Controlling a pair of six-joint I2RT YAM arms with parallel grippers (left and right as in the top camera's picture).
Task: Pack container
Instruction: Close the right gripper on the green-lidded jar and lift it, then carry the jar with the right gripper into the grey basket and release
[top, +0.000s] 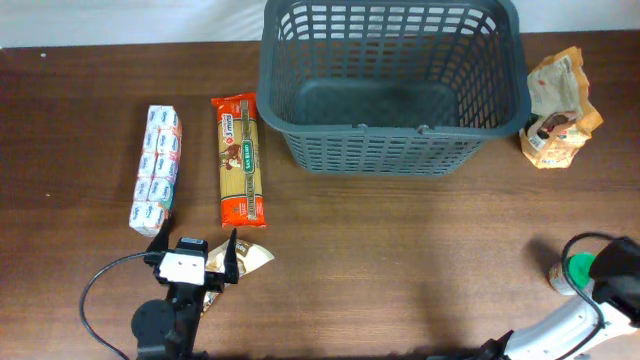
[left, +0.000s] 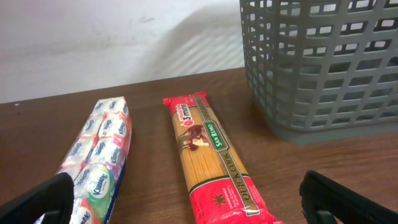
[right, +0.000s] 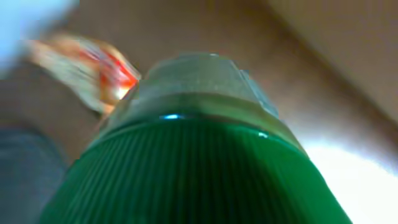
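Note:
The container (top: 390, 150), a large dark grey slotted basket, stands at the back centre with nothing in it; its wall also shows in the left wrist view (left: 323, 68). My left gripper (top: 196, 245) is open near the front left, just short of a red spaghetti pack (top: 241, 160) and a tissue pack (top: 158, 168). In the left wrist view the open gripper (left: 186, 208) holds nothing, with the spaghetti pack (left: 211, 162) and tissue pack (left: 99, 162) ahead. My right gripper (top: 605, 265) is against a green-lidded jar (top: 572, 272), which fills the right wrist view (right: 199, 162); its fingers are hidden.
A small tan packet (top: 250, 262) lies by the left gripper's right finger. A brown snack bag (top: 558, 110) stands right of the basket. A black cable (top: 100, 290) loops at the front left.

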